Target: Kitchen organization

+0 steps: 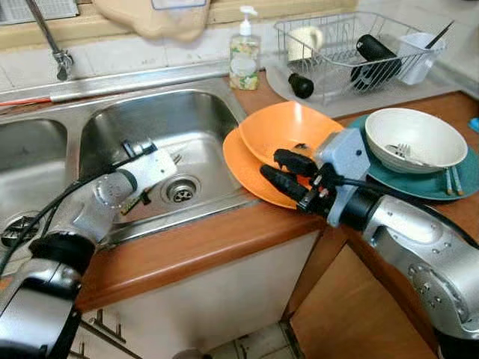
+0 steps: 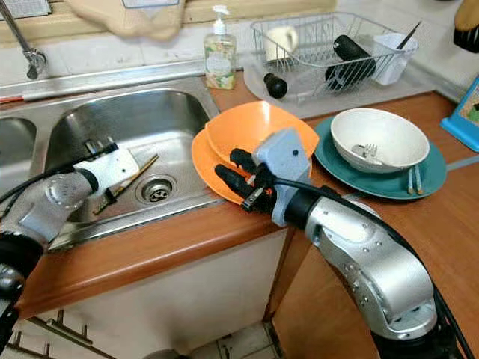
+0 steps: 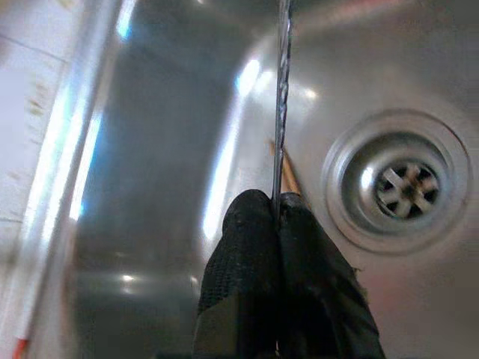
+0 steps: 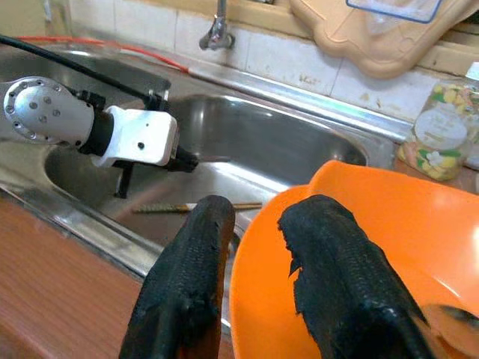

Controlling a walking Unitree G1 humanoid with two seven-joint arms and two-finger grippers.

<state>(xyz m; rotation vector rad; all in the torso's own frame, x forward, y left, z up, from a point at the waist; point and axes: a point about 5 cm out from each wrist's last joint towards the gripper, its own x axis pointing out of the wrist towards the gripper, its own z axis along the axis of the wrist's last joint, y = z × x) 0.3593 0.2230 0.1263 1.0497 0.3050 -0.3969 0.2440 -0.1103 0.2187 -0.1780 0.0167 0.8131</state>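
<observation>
Your left gripper point(image 3: 277, 224) sits inside the sink point(image 1: 161, 127), fingers pinched tight on a thin knife blade point(image 3: 282, 112). Your right gripper point(image 4: 258, 247), fingers parted and empty, hovers at the orange bowl and plate right of the sink.

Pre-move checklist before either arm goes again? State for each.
1. Left gripper grip: ok, fingers shut on a thin metal utensil inside the sink.
2. What the utensil is: cannot tell, seen edge-on.
3. Right gripper on the orange bowl and plate: not ok yet, fingers open astride the rim of the orange bowl, not closed.
4. Dish stack support: not ok, the orange bowl and plate overhang the sink edge, upper one tilted.
5. Sink floor: not ok, a stick-like item lies by the drain.
6. White bowl with fork on the teal plate: ok, apart from the right gripper.
</observation>
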